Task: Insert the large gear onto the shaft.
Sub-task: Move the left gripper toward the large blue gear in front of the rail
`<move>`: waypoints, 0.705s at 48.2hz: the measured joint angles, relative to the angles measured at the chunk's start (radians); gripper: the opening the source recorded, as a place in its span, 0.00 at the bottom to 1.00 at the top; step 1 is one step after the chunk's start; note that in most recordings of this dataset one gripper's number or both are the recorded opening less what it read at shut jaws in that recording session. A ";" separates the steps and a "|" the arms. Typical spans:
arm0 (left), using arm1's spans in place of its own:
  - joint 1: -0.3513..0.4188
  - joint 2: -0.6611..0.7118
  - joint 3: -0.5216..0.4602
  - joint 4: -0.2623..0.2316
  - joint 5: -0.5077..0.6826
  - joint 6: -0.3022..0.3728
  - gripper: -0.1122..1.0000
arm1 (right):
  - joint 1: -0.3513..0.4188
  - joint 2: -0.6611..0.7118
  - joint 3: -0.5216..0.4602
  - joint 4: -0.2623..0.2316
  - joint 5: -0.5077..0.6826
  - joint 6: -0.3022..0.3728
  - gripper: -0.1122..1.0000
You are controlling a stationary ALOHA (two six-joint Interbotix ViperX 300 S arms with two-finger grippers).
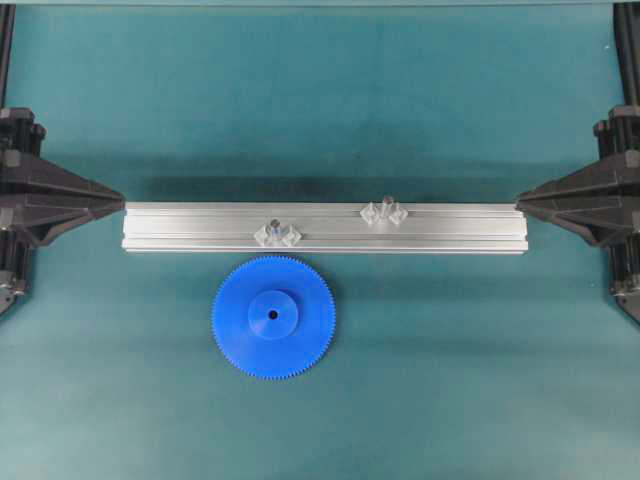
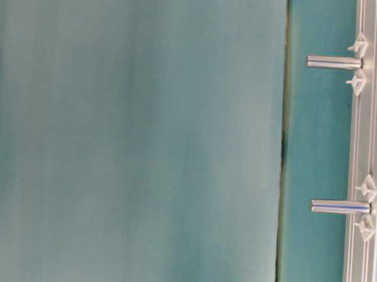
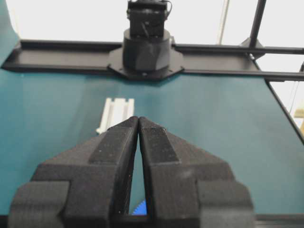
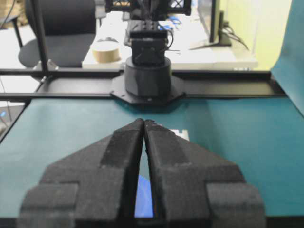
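Overhead: blue gear [image 1: 273,317] flat on the green mat [image 1: 450,380], just in front of the rail [image 1: 325,227] — two pins on it, the left pin [image 1: 275,230] nearest the gear. My left claw [image 1: 118,200] and right claw [image 1: 522,203] are up high, in line with the rail's ends.

Table level: both pins bare.

Left wrist: jaws together, empty.

Right wrist: jaws together, empty — gear well apart.

large gear [image 1: 273,317]: bright blue all over, fine toothed rim, dark centre hole. Rail [image 1: 325,227]: bare silver aluminium, lengthwise grooves. Shaft [image 1: 273,225] and the second pin [image 1: 385,203] to its right: grey metal on pale silvery mounts. Table [image 1: 480,370]: flat teal, no pattern. Left gripper [image 3: 138,124] and right gripper [image 4: 144,125]: matte black, speckled grainy texture.
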 measured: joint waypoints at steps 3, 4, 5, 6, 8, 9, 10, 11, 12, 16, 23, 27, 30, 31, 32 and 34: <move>-0.008 0.040 -0.023 0.005 0.038 -0.031 0.15 | 0.003 0.002 0.005 0.003 0.005 0.002 0.30; -0.012 0.066 -0.035 0.005 0.057 -0.040 0.13 | 0.005 0.000 0.008 0.008 0.014 0.002 0.32; -0.018 0.091 -0.043 0.006 0.072 -0.046 0.11 | 0.006 0.002 0.014 0.014 0.028 0.002 0.31; -0.023 0.117 -0.052 0.006 0.084 -0.052 0.10 | 0.006 0.002 0.017 0.018 0.044 0.005 0.29; -0.029 0.166 -0.075 0.006 0.110 -0.061 0.10 | 0.006 0.000 0.023 0.028 0.089 0.015 0.25; -0.034 0.190 -0.089 0.008 0.121 -0.069 0.10 | 0.008 0.000 0.025 0.031 0.110 0.020 0.24; -0.034 0.215 -0.101 0.008 0.129 -0.072 0.10 | 0.008 -0.002 0.026 0.032 0.133 0.026 0.22; -0.037 0.239 -0.118 0.008 0.137 -0.075 0.10 | 0.009 -0.003 0.026 0.034 0.166 0.034 0.21; -0.040 0.267 -0.135 0.008 0.143 -0.077 0.10 | 0.011 -0.005 0.026 0.034 0.189 0.038 0.21; -0.054 0.370 -0.196 0.009 0.160 -0.075 0.10 | 0.012 -0.009 0.026 0.034 0.276 0.051 0.20; -0.080 0.515 -0.272 0.011 0.175 -0.078 0.10 | 0.014 -0.006 0.012 0.034 0.420 0.052 0.20; -0.095 0.588 -0.305 0.011 0.181 -0.091 0.10 | 0.012 0.003 0.003 0.032 0.477 0.054 0.21; -0.101 0.632 -0.334 0.012 0.186 -0.101 0.10 | 0.012 0.014 0.003 0.032 0.506 0.054 0.21; -0.104 0.646 -0.345 0.012 0.187 -0.109 0.10 | 0.014 0.018 0.003 0.032 0.514 0.054 0.21; -0.104 0.658 -0.354 0.011 0.189 -0.112 0.10 | 0.012 0.021 0.002 0.032 0.522 0.054 0.21; -0.106 0.680 -0.370 0.012 0.193 -0.109 0.10 | 0.012 0.034 0.000 0.032 0.532 0.054 0.21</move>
